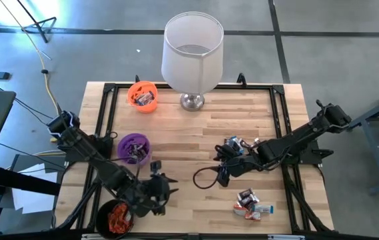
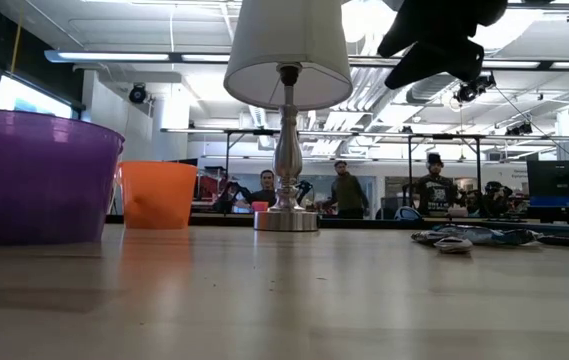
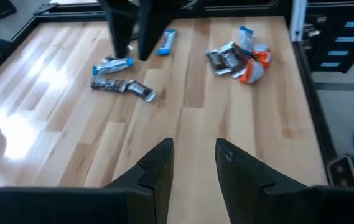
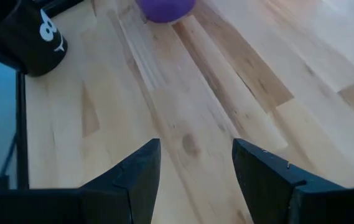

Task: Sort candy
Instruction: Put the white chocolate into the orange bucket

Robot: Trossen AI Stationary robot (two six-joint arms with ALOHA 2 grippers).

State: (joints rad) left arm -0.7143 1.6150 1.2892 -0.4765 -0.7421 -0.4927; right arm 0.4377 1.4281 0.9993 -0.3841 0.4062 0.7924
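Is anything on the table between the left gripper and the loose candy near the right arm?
Nothing visible. From the left gripper, bare wood runs up to the candy. The right gripper hangs just short of that candy, above the path.

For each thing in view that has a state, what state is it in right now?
Left gripper: open, empty, above bare table.
Right gripper: open, empty.
Orange cup: upright, candy inside.
Purple cup: upright, candy inside.
Black cup: upright, orange-red candy inside.
Loose candy: lying unsorted on the table.
Lamp: upright.
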